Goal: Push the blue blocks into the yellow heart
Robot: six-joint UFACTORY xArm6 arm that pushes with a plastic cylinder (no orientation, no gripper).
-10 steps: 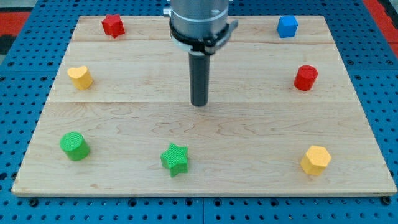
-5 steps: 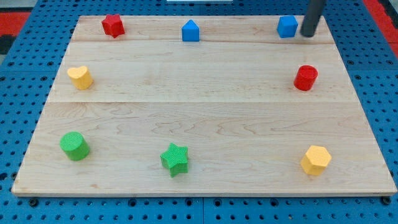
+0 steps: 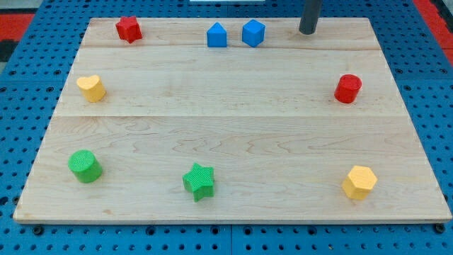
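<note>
Yellow heart (image 3: 90, 88) sits near the view's left edge of the wooden board (image 3: 226, 134), in the upper half, with open board to its right. Below it, a green cylinder (image 3: 85, 166) stands near the lower-left corner. A red star-like block (image 3: 128, 28) lies close to the top edge at upper left.

Along the top edge, near mid-width, a blue house-shaped block (image 3: 216, 35) and a blue cube (image 3: 253, 32) stand just beside each other, a narrow gap between them. Both are well apart from the yellow heart, and the board between is unobstructed. A green star (image 3: 199, 181) sits low, near the bottom edge, slightly left of centre.

My tip (image 3: 308, 32) rests on the board near the top edge, to the right of the blue cube and apart from it; the rod rises out of the view's top, roughly upright. The arm carries no gripper, so there is nothing to open or close.

On the right, a red cylinder (image 3: 347, 88) stands near the right edge, and a yellow hexagonal block (image 3: 359, 182) near the lower-right corner. The centre of the board is open.
</note>
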